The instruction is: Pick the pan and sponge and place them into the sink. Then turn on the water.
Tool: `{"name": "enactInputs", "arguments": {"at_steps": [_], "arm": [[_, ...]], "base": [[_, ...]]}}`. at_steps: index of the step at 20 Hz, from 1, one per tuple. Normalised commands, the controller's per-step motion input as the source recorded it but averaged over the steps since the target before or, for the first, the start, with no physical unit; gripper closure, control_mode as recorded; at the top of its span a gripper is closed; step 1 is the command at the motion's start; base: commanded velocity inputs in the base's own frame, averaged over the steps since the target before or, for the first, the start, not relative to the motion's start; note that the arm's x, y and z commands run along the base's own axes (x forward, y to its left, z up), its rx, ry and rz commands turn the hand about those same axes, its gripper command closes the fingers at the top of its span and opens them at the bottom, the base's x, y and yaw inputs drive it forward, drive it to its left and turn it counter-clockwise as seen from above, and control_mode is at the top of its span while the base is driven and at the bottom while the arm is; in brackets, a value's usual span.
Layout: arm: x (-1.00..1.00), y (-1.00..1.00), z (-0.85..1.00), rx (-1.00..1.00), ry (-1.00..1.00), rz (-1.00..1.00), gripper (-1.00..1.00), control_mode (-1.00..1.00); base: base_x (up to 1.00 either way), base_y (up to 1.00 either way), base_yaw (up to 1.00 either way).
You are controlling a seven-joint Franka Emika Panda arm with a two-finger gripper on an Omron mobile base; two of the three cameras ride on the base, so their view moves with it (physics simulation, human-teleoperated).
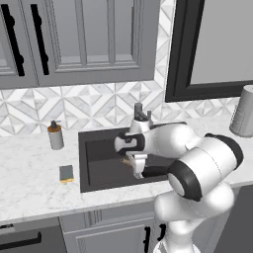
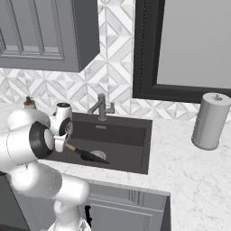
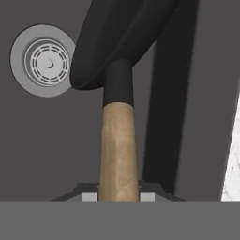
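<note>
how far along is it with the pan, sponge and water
Nothing finished yet. In hand: the pincer grips the pan by its wooden handle, over the sink. Left: releasing it, moving the sponge off the counter, and running the dry faucet.

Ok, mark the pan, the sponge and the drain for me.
pan [image 3: 118,140], hand view, on its wooden handle.
sponge [image 1: 66,173], left base view, on its dark top, lying on the counter.
drain [image 3: 47,62], hand view, on its round metal centre.
</note>
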Motion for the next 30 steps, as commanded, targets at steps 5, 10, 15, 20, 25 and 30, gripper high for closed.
{"name": "enactInputs", "arguments": {"at_steps": [5,10,15,20,25,30], "arm": [[0.34,0.20,-0.23,0.00,0.00,-0.17,1.00,-1.00],[0.36,0.22,-0.26,0.00,0.00,-0.14,1.00,-1.00],[0.40,0.07,-0.35,0.00,0.00,-0.11,1.00,-1.00],[0.31,0.00,-0.55,0.00,-0.07,-0.11,1.00,-1.00],[0.36,0.00,-0.47,0.00,-0.04,-0.11,1.00,-1.00],[0.46,0.10,-0.34,0.00,0.00,-0.11,1.00,-1.00]], "base": [[0.00,0.00,0.00],[0.00,0.00,0.00],[0.00,0.00,0.00],[0.00,0.00,0.00],[0.00,0.00,0.00],[0.00,0.00,0.00]]}}
